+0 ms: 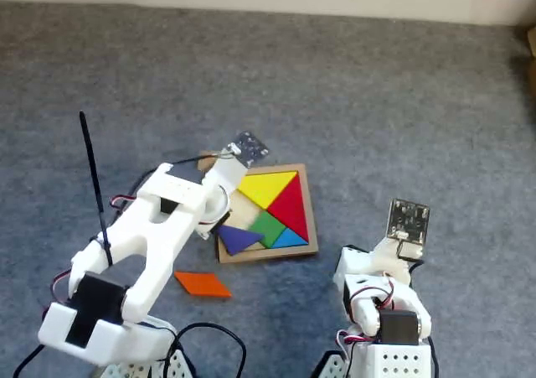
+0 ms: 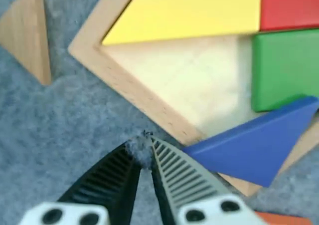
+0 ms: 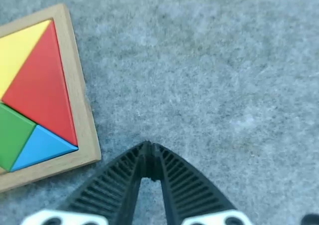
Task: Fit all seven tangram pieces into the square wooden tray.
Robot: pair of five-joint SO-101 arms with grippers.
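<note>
The square wooden tray [image 1: 311, 219] lies on grey carpet. Inside it are a yellow triangle [image 1: 266, 187], a red triangle [image 1: 289, 202], a green piece [image 1: 268, 225] and a light blue triangle [image 1: 290, 238]. A dark blue triangle [image 2: 249, 150] lies tilted across the tray's rim [image 2: 124, 85], beside the green piece [image 2: 284, 65]. An orange parallelogram [image 1: 203, 283] sits on the carpet in front of the tray. A plain wooden triangle [image 2: 27, 33] lies outside the tray. My left gripper [image 2: 144, 150] is shut and empty, just outside the rim. My right gripper [image 3: 149, 147] is shut over bare carpet, to the right of the tray [image 3: 79, 100].
A thin black rod [image 1: 92, 177] stands at the left beside the left arm [image 1: 151, 244]. The right arm [image 1: 381, 290] stays near the front edge. Part of the tray's floor [image 2: 199, 85] is bare. Open carpet stretches behind and to the right.
</note>
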